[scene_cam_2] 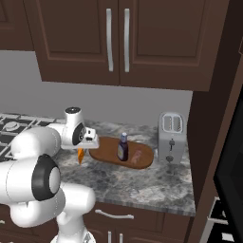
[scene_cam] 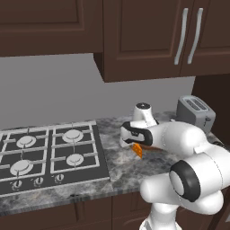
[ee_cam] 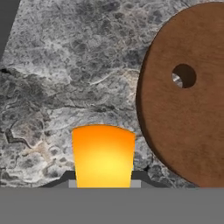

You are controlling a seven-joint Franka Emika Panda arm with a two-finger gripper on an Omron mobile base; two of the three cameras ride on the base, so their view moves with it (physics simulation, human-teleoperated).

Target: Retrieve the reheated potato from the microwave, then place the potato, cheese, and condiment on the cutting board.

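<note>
My gripper [scene_cam_2: 81, 150] is shut on the cheese [scene_cam_2: 80, 155], an orange wedge hanging from the fingers over the counter just left of the cutting board [scene_cam_2: 144, 162]. In the hand view the cheese [ee_cam: 103, 155] sits between the fingertips, with the board's rounded end and its hole [ee_cam: 188, 100] to the right. From the left, my gripper [scene_cam: 134, 144] holds the cheese [scene_cam: 138, 151] in front of the arm. The condiment [scene_cam_2: 123, 148] stands upright on the board. A small pale lump beside it looks like the potato [scene_cam_2: 137, 155]. The microwave's dark front [scene_cam_2: 232, 156] shows at the right edge.
A silver toaster [scene_cam_2: 171, 137] stands right of the board against the wall. The black cooktop [scene_cam: 49, 152] lies to the left on the speckled stone counter [scene_cam_2: 142, 185]. Dark wood cabinets [scene_cam_2: 118, 42] hang overhead.
</note>
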